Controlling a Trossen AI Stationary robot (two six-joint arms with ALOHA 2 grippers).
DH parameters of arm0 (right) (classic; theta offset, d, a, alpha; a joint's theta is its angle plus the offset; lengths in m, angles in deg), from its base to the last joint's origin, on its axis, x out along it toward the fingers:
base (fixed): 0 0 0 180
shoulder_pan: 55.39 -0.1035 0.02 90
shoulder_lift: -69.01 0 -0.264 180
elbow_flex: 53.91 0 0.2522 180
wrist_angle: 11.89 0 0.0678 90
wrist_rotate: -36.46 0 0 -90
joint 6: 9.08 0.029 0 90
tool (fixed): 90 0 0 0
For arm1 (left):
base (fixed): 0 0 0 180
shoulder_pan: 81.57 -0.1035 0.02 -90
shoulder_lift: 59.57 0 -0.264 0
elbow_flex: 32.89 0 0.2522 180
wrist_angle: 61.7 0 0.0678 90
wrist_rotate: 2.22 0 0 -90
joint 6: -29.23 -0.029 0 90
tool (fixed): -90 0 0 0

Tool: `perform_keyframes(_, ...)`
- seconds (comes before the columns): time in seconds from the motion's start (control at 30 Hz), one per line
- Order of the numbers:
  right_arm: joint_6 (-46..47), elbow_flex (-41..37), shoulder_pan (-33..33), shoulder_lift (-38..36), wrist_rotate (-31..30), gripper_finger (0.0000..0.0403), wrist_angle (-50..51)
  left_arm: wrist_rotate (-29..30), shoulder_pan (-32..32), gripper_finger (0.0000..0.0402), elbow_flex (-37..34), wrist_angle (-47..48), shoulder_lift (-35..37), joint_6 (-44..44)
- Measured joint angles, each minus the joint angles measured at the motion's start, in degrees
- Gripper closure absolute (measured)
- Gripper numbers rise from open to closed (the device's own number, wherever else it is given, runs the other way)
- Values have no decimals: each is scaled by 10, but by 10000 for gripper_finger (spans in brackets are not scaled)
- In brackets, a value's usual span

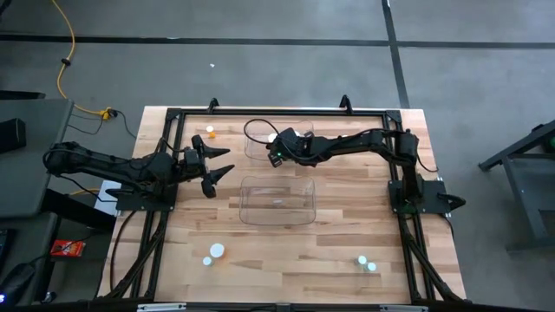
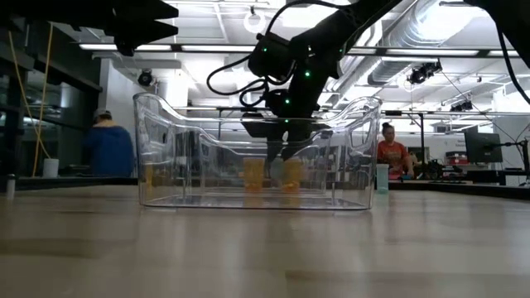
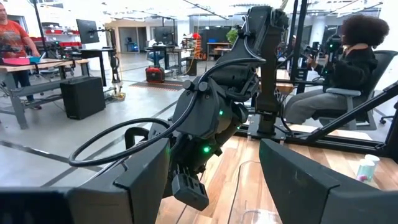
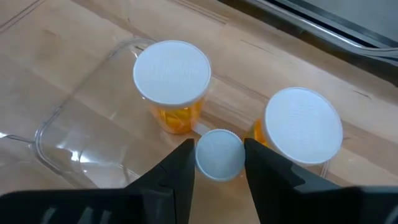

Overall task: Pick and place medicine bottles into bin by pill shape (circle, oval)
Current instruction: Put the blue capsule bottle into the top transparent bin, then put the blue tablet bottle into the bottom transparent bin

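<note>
The right gripper (image 4: pixel 217 163) reaches down into the far clear bin (image 1: pixel 260 139), its fingers close on either side of a small pale-capped bottle (image 4: pixel 219 153) — whether they still grip it I cannot tell. Two orange bottles (image 4: pixel 172 84) with white caps stand upright just beside it in that bin. The left gripper (image 1: pixel 217 168) hangs wide and empty left of the near bin (image 1: pixel 277 201) — other bottles stand on the table's (image 1: pixel 347 225) near edge (image 1: pixel 215 252), one at the far left (image 1: pixel 209 132).
</note>
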Motion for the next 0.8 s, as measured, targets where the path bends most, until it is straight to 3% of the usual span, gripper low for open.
perform_keyframes(0.3, -3, -1, 0, 0, -2, 276, -2, 0, 0, 163, 0, 0, 0, 0)
perform_keyframes(0.67, -8, -1, -1, 0, -6, 197, -9, 0, 0, 163, 0, 0, 0, 0)
perform_keyframes(0.8, -51, -1, -8, -4, -12, 185, -22, 0, 0, 163, 0, 0, 0, 0)
